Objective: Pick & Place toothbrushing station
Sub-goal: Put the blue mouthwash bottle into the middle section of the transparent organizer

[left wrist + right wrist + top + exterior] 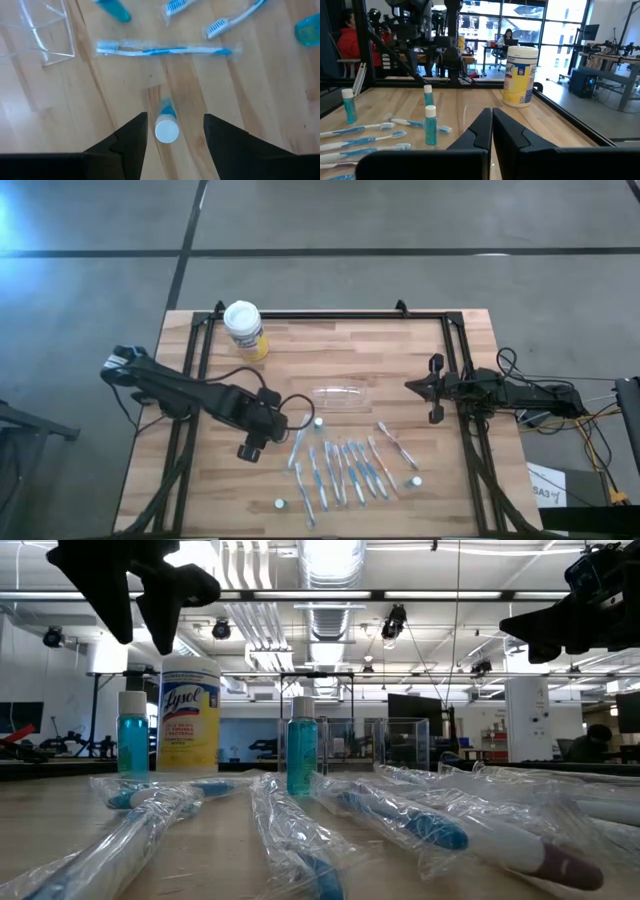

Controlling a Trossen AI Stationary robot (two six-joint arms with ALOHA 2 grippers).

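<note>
Wrapped toothbrushes (400,825) fill low view, left fingers (172,135) apart over bottle (166,127), right fingers (491,131) together.

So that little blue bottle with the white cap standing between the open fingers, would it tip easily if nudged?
Probably. The small blue bottle with a white cap stands upright, tall and narrow, so a sideways bump from the left gripper would likely topple it. Round-bodied, it may then roll on the smooth wooden table. It looks light.
</note>
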